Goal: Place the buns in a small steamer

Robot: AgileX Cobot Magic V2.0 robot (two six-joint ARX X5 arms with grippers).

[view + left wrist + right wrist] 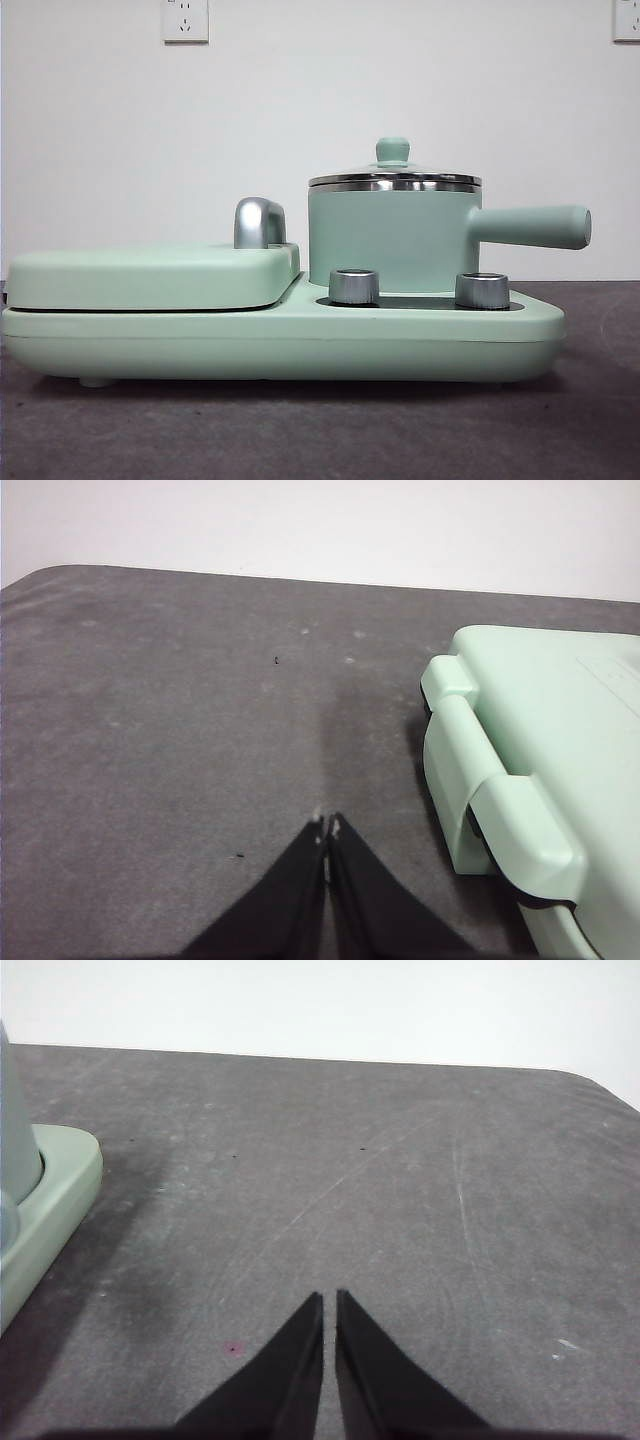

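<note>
The small steamer (394, 240) is seen standing upright on the right half of a mint green cooker base (280, 340), with its glass lid (394, 176) seated on the steel rim and its straight side handle (530, 226) pointed to the right in the front view. Two chrome knobs (354, 286) are set just in front of it. The flat griddle lid (150, 276) is shut beside it on the left half, its chrome handle (258, 222) raised at its right end. No buns can be made out in any view. The left hand (327, 825) is held above the dark tabletop (180, 740) near the griddle end of the base, its jaws pressed together on nothing. The right hand (330, 1300) is held above bare tabletop near the other end of the base, its jaws nearly closed with a thin gap, pinching nothing.
</note>
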